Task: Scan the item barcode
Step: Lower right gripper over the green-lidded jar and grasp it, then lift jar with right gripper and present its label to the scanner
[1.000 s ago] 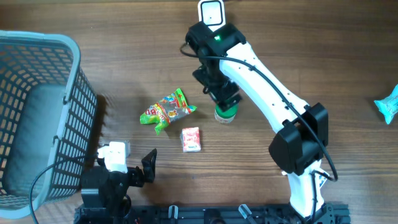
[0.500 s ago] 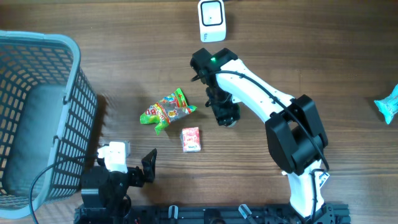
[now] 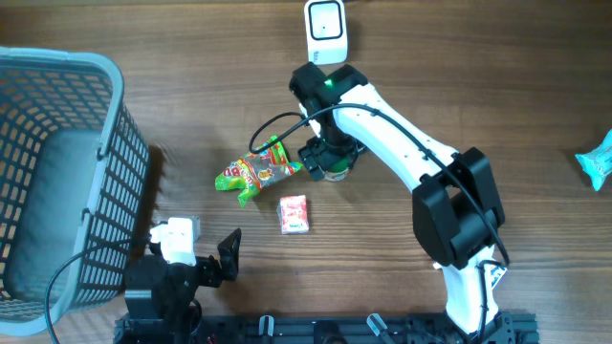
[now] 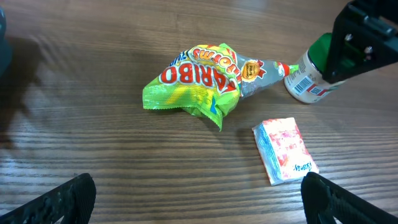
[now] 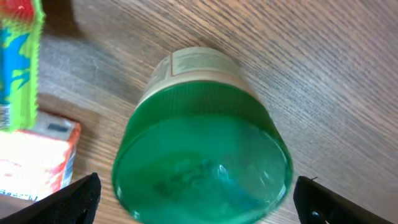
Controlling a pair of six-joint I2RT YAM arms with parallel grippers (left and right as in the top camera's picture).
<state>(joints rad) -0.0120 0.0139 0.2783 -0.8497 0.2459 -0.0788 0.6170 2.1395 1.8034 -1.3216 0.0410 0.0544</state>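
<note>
We have the green-lidded jar mid-table under the right gripper, lid up toward that wrist camera and its white labelled body running away beneath it, so its long axis lies about along the gripper's line of sight. The jaws are spread wide on either side of the lid and grip nothing, and the left gripper is open too, low at the near edge. On the wooden table the candy bag crowds the jar's left with the small red pack near, the white scanner beyond, the basket well apart, and we see bare wood rightward to the teal packet.
</note>
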